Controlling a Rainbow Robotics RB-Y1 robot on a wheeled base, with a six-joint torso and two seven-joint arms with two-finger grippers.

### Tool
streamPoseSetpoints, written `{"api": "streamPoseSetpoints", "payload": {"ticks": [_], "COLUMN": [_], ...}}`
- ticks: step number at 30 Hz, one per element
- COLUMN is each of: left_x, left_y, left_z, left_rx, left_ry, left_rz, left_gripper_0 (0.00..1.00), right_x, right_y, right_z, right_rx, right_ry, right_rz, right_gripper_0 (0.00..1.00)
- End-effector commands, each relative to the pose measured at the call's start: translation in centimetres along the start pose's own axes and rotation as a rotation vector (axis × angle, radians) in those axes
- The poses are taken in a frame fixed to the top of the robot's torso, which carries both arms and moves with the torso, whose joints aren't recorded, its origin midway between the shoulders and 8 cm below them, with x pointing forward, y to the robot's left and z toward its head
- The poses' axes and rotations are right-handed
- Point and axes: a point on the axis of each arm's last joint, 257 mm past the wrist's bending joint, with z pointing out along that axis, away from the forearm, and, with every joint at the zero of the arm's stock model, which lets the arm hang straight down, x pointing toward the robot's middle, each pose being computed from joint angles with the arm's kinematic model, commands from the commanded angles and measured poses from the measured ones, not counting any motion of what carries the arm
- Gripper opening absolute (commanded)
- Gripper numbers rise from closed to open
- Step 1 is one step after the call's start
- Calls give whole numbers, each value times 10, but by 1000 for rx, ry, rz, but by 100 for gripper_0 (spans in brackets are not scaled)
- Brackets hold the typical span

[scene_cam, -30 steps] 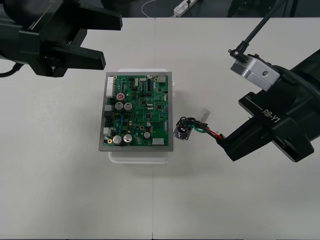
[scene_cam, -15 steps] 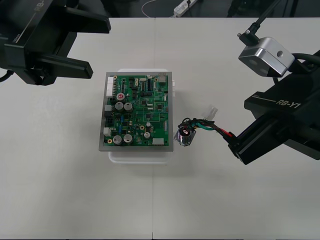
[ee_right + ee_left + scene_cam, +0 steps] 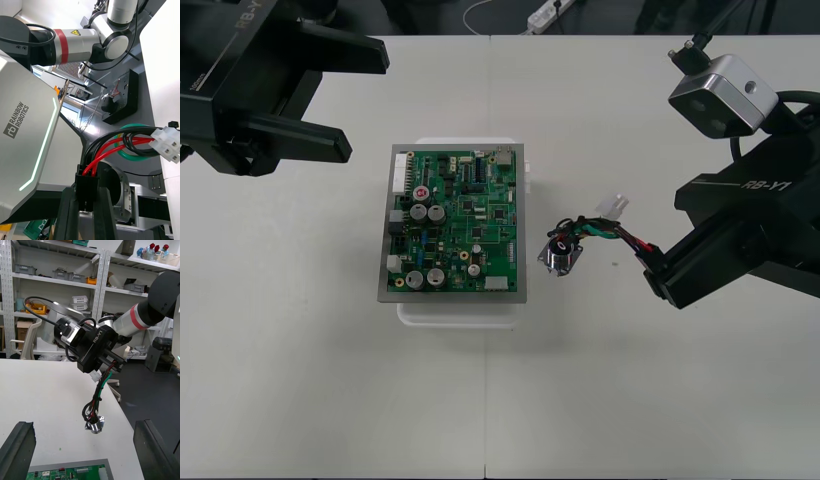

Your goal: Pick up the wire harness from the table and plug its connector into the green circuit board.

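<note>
A wide, pale tabletop seen from steeply above, with a robot arm on each side.

The left arm sits over the far left corner, well apart from everything else. Its jaws are spread wide and hold nothing.

The right arm reaches in from the right side, at about the middle of the tabletop's depth. Its jaws point toward the board and are closed on one end of the wire harness. The right wrist view shows a small black plug pinched between them, with red and black wires rising out of it.

In the middle of the tabletop lies the green circuit board, flat on a white base and crowded with small parts. Nothing is plugged into it by the harness.

The harness is just to the right of the board, between it and the right arm, and apart from the board. Its red, black and green wires loop away from the jaws toward the board's right edge.

At the loose end hangs a round metal socket, the part of the harness nearest the board — whether it touches the tabletop cannot be told.

A small white connector sticks out from the wires on the far side of the harness.
</note>
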Motion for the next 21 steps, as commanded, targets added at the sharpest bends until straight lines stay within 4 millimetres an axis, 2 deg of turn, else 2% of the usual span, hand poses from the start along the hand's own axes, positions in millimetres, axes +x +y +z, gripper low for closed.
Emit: {"api": "streamPoseSetpoints", "payload": {"ticks": [1, 8, 21], "left_x": [-2, -1, -3], "left_y": [-9, -9, -11], "left_z": [-10, -10, -9], "left_rx": [11, 10, 20], "left_ry": [33, 31, 21], "left_rz": [-7, -5, -8], "left_gripper_0": [76, 76, 76], "right_x": [-4, 5, -1], "right_y": [7, 4, 1], "right_z": [-1, 10, 21], "right_rx": [-58, -121, -176], "right_ry": [-28, -5, 52], "right_rz": [10, 80, 128], "right_gripper_0": [0, 0, 0]}}
